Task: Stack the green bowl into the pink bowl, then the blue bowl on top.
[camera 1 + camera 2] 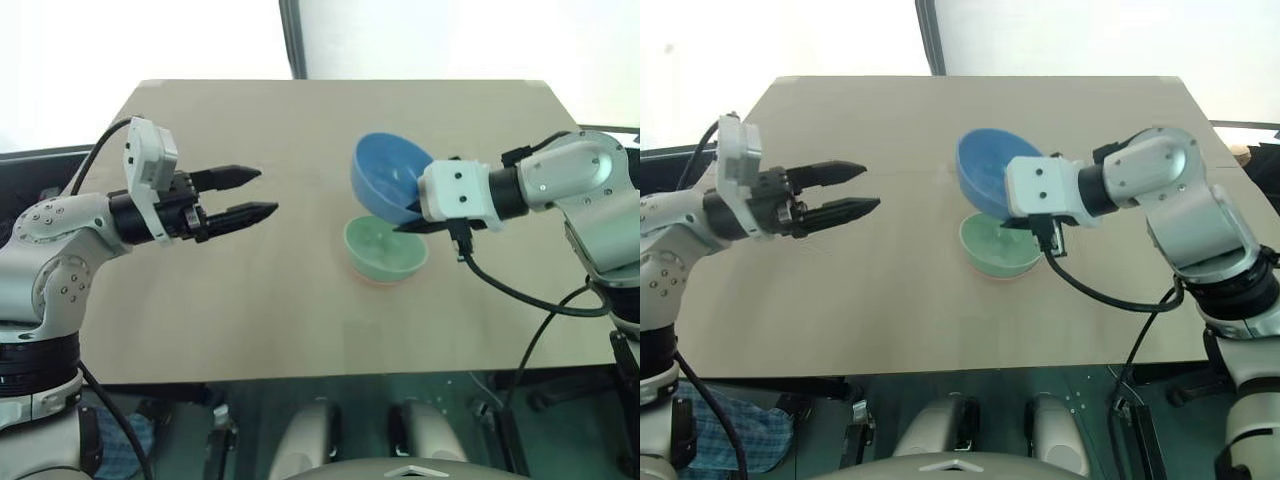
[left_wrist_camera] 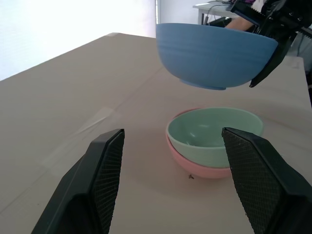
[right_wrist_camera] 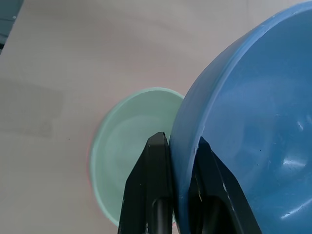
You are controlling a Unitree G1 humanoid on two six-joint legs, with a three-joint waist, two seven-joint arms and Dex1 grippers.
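The green bowl sits nested inside the pink bowl, and that pair rests upright on the tan table, a little right of the middle as the head cameras see it. Only a thin pink rim peeks out below the green one (from above it is barely a sliver). And there is the blue bowl, up in the air, clear of the stack, hanging just above and slightly behind the 2 nested bowls, tipped so its hollow faces partly toward the camera. The right gripper has it pinched by the rim, 1 black finger inside the wall and 1 outside, clamped tight on the plastic. The right arm reaches in from the right side with a black cable looping below the wrist. Over on the left, the left gripper hovers above bare table, well apart from the bowls, its 2 black fingers spread wide with nothing between them, pointing across toward the stack
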